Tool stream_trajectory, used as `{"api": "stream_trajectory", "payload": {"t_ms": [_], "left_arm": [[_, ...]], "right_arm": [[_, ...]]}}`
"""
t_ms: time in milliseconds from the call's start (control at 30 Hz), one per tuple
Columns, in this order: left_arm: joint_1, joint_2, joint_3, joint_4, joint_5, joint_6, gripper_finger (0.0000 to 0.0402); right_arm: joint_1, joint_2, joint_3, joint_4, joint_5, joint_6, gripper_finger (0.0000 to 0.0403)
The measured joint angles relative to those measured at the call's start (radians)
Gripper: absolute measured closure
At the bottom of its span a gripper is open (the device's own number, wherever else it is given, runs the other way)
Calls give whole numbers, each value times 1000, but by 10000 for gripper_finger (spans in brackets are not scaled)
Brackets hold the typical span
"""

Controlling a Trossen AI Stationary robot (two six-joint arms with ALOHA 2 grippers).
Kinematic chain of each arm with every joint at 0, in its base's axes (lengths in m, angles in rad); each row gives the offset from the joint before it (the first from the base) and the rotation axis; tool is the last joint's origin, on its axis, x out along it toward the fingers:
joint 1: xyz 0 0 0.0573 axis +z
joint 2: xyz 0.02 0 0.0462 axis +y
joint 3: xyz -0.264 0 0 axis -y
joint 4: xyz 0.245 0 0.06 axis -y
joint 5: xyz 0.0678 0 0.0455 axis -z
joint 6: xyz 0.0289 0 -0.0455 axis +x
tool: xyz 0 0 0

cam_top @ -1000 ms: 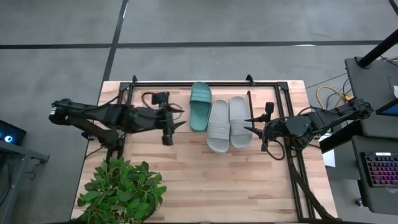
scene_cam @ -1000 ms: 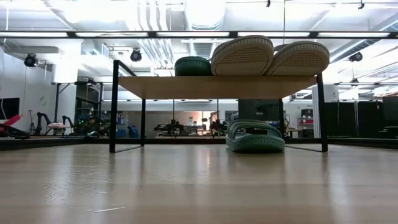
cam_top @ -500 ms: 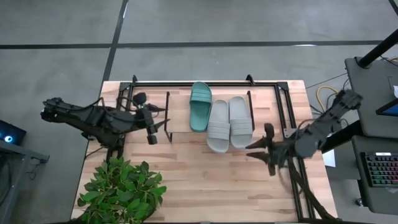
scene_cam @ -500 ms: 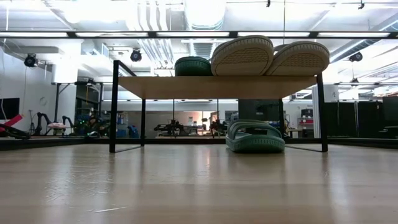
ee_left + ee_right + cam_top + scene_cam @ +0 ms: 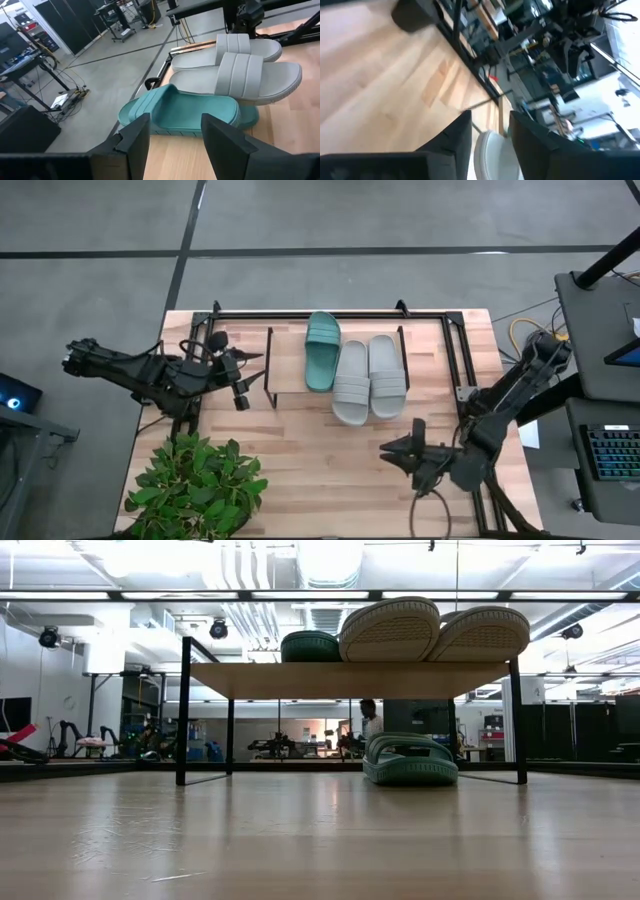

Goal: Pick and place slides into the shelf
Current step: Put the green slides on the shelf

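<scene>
The shelf (image 5: 288, 376) stands at the table's far middle. On its top board (image 5: 350, 680) lie one teal slide (image 5: 322, 350) and two pale grey slides (image 5: 351, 383) (image 5: 386, 375), whose near ends jut over the board's near edge. A second teal slide (image 5: 410, 762) rests on the table under the board and is hidden in the high view. My left gripper (image 5: 245, 376) is open, left of the shelf; its wrist view shows the teal slide (image 5: 185, 112) and the grey slides (image 5: 250, 75) ahead. My right gripper (image 5: 392, 454) is open, over the table's near right part.
A potted plant (image 5: 195, 490) fills the table's near left corner. Black frame rails (image 5: 468, 370) run along the table's right and far sides. Bare wood (image 5: 320, 470) lies between the shelf and the near edge. A person (image 5: 368, 720) shows far off in the room.
My left gripper has drawn back from the shelf toward the table's left edge. My right arm has swung away from the grey slides toward the near edge, and its gripper now points toward the table's left. The slides have not moved.
</scene>
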Motion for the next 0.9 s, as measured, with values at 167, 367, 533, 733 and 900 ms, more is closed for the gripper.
{"api": "stream_trajectory", "payload": {"t_ms": [167,367,533,733,900], "left_arm": [[0,-7,-42,51,0,-5,239],[0,18,-63,111,-4,-101,239],[-3,64,-144,311,-8,-67,239],[-3,108,-190,344,-44,3,239],[-7,88,-186,369,-78,4,239]], "right_arm": [[2,67,0,8,44,40,230],[4,169,0,0,194,170,181],[9,296,2,1,189,174,168],[13,440,53,4,204,197,168],[6,504,64,-15,253,314,168]]}}
